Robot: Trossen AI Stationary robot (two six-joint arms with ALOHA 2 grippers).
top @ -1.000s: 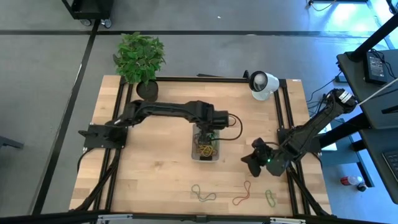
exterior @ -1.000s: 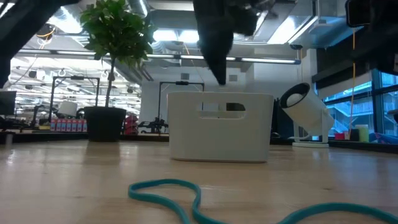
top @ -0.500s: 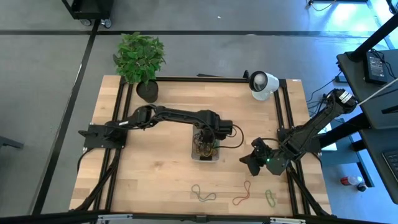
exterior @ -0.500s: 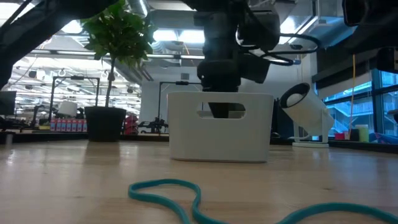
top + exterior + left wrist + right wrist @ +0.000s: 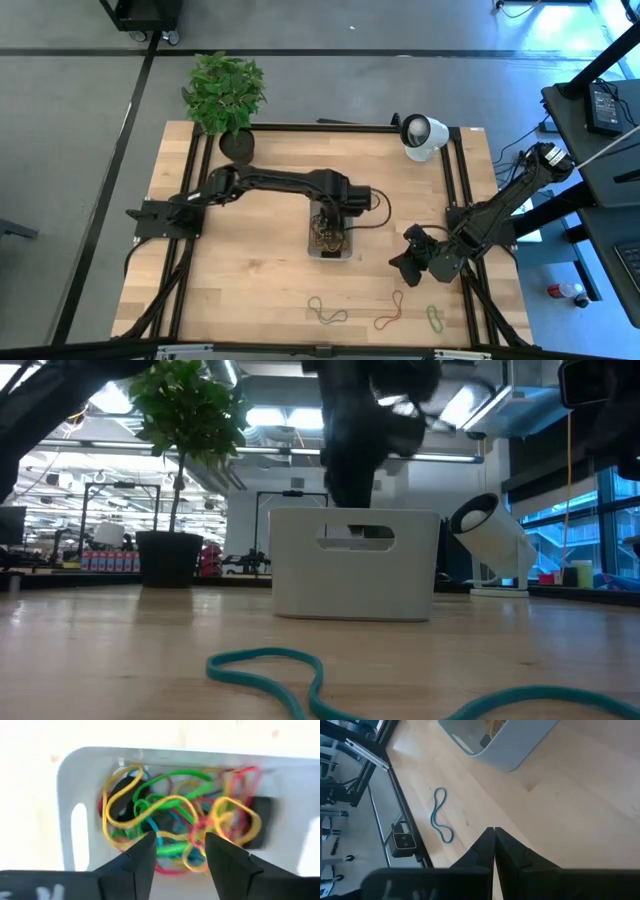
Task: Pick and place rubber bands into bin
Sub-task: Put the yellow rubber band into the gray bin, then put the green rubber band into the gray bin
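left end effector (image 5: 178, 851) spread over bin (image 5: 75, 780)

We are looking down past our left gripper (image 5: 179, 852), its two dark fingers (image 5: 142, 857) standing apart with nothing between them, hanging directly over the bin (image 5: 72, 785), where yellow, green, red and teal rubber bands (image 5: 175, 820) are lying tangled together.

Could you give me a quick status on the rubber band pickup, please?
Left tool open over bin. Right tool shut, idle. Three bands left on table.
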